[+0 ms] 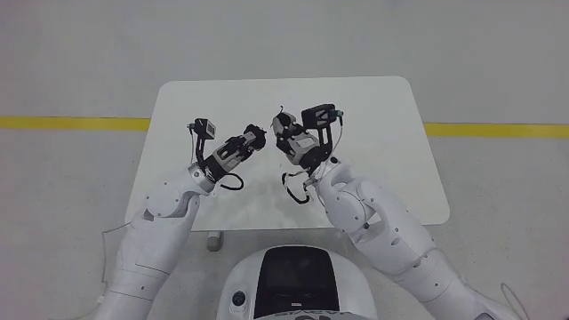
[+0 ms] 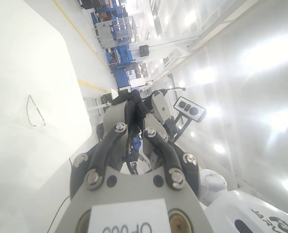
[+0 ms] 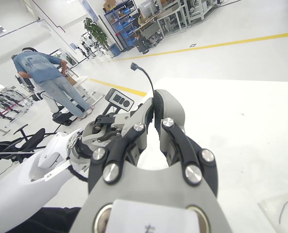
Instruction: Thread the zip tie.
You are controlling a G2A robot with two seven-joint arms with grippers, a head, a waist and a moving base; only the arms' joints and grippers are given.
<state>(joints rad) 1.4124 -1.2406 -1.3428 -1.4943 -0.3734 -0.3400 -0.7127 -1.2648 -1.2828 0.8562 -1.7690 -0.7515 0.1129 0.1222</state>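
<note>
Right gripper and left gripper hang tip to tip above the middle of the white table in the top view, close enough, it seems, to pass a strap between them. Left wrist view: the left gripper has its fingers pressed together; whether they pinch anything cannot be told. Right wrist view: the right gripper pinches a black zip tie by its strap, head raised and free, likely presented for threading.

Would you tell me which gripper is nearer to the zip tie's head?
Right. The right gripper clamps the zip tie's strap near the head; the left gripper sits beside it, farther off.
</note>
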